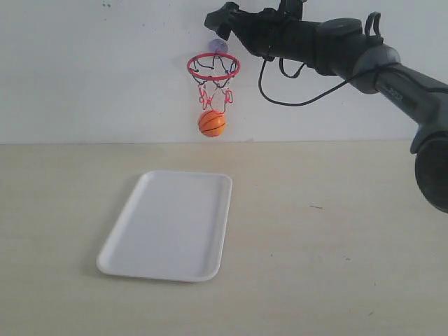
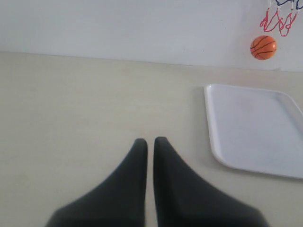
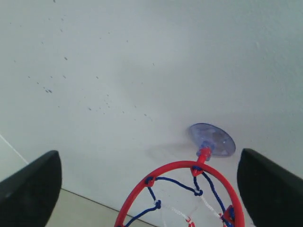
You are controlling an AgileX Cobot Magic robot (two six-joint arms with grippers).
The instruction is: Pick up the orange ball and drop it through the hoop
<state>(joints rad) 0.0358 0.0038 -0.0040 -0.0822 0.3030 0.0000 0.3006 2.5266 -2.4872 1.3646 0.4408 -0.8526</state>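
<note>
Close to done, judging by the orange ball (image 1: 211, 123): out of any grip, in the air just under the tail of the string net (image 1: 213, 94), below the red ring of the hoop (image 1: 213, 67) and close to the far wall (image 1: 84, 70). Hard to say whether falling free or snagged on the last strings. Probably nothing left but to see it land.

Above and just right of the ring, the right gripper (image 1: 221, 22), with fingers spread wide and nothing held. In the right wrist view, only the ring, some net strings and the clear suction cup (image 3: 213, 139) on the wall between the two fingers. Over the table (image 1: 336, 231), left of the tray, the left gripper (image 2: 150, 142), with fingers pressed almost together on nothing.

On the table, nearer than the hoop and roughly beneath it, a white rectangular tray (image 1: 168, 224). Likely landing spot on or beside it. Looping under the right arm, a black cable (image 1: 294, 98), clear of the ring. No obstacle seen under the hoop.
</note>
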